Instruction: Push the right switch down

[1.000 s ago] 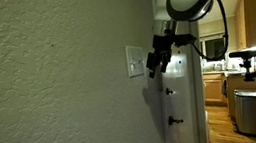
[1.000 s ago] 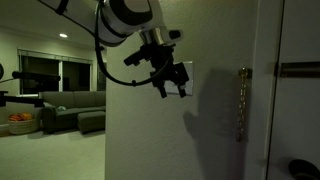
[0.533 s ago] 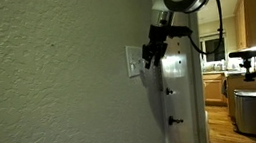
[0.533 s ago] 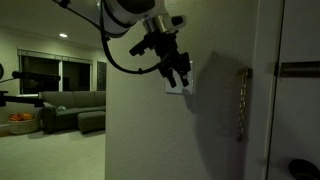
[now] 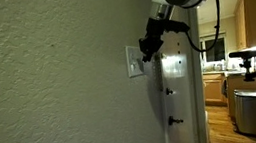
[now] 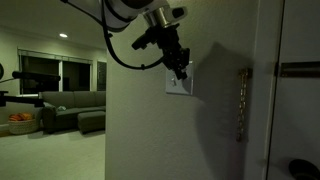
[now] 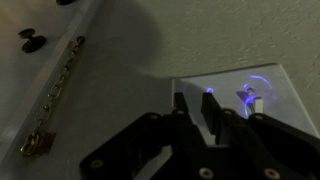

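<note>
Since a second ago, your gripper (image 6: 181, 71) has climbed and closed in on the wall; it was in front of the switch plate's lower part and now lies over the plate's upper right.

Findings:

- Gripper: in both exterior views the fingertips are at the plate's upper right. The arm (image 6: 128, 12) reaches down to them from 10 o'clock. Seen side-on, the gripper (image 5: 147, 47) is hard against the wall, with the switch plate (image 5: 134, 62) at its 8 o'clock. Contact cannot be confirmed.
- Jaws: in the wrist view the dark fingers (image 7: 181, 110) rise from 6 o'clock and appear close together. A small gap shows between them, so they are part open, not pressed together.
- The right switch (image 7: 209, 94): two blue-lit spots show on the switch plate (image 7: 280, 85) in the wrist view. The door lies at 9 o'clock there, so the spot away from the door is your target. It sits just past the fingertips, at their 3 o'clock. Its up or down position is not legible.
- Surroundings: a door chain (image 6: 241, 105) hangs at the plate's 3 o'clock, well apart. A sofa (image 6: 75, 108) stands in the dim room at 9 o'clock.
</note>
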